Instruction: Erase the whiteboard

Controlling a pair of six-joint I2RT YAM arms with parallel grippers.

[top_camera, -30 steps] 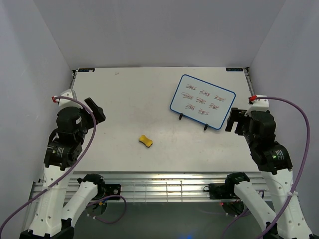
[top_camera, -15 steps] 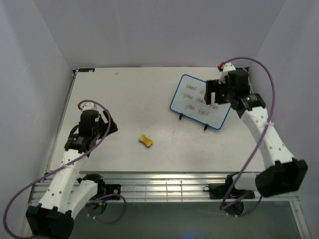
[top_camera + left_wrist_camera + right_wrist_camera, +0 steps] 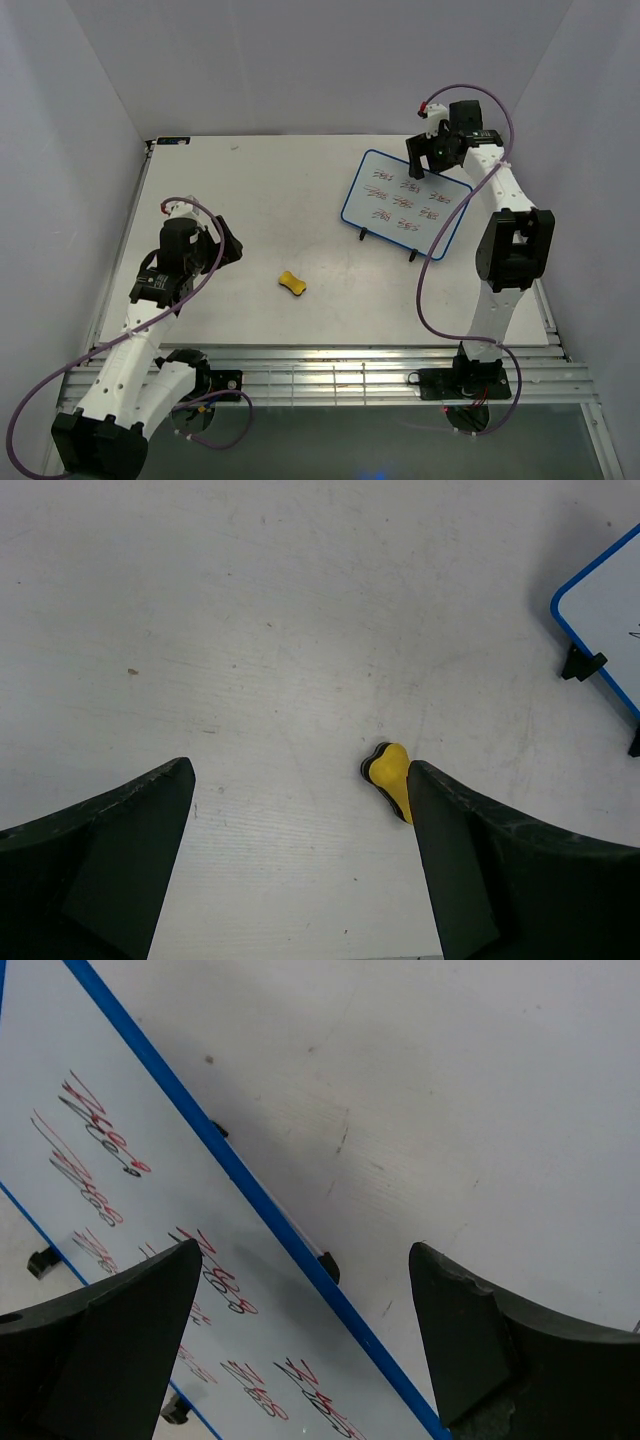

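Note:
The whiteboard (image 3: 406, 204), white with a blue frame, two black feet and several red scribbles, stands at the table's back right. It also shows in the right wrist view (image 3: 150, 1240) and partly in the left wrist view (image 3: 610, 610). The yellow eraser (image 3: 291, 283) lies mid-table; in the left wrist view (image 3: 390, 772) it lies just beside my right finger. My left gripper (image 3: 226, 244) is open and empty, left of the eraser. My right gripper (image 3: 427, 158) is open and empty, above the board's far edge.
The white table (image 3: 270, 200) is enclosed by pale walls at the back and both sides. A metal rail (image 3: 320, 375) runs along the near edge. Purple cables loop from both arms.
My right arm has swung from the board's right side to above its far edge. My left arm has lowered and reached toward the eraser.

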